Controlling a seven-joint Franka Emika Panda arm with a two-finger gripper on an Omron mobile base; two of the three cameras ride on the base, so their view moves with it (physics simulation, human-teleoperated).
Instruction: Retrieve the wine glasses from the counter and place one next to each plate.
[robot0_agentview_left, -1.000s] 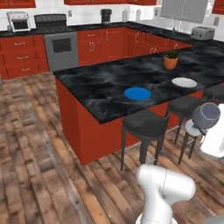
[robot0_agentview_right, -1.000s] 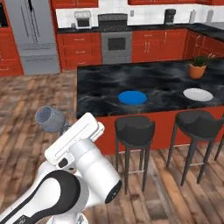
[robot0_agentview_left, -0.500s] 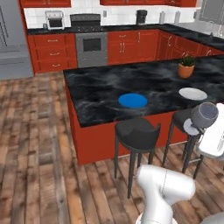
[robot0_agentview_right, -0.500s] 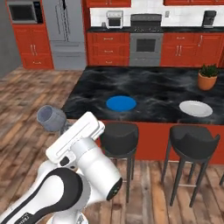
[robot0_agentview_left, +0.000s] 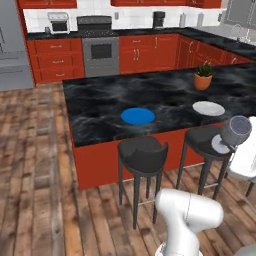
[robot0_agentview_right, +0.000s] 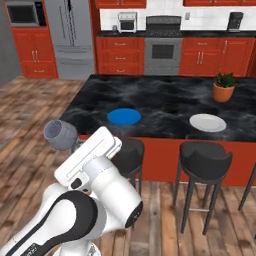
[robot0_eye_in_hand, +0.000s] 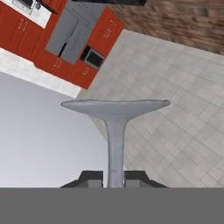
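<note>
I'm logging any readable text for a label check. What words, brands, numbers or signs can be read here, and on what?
None can be read. The microwave, oven and toaster oven show no legible markings at this size; the wine glass in the tool and both plates are plain.

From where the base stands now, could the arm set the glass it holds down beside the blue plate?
Probably not yet. The gripper holds the wine glass by its stem, well short of the island. The blue plate lies near the island's front edge, with a stool between it and the base.
</note>
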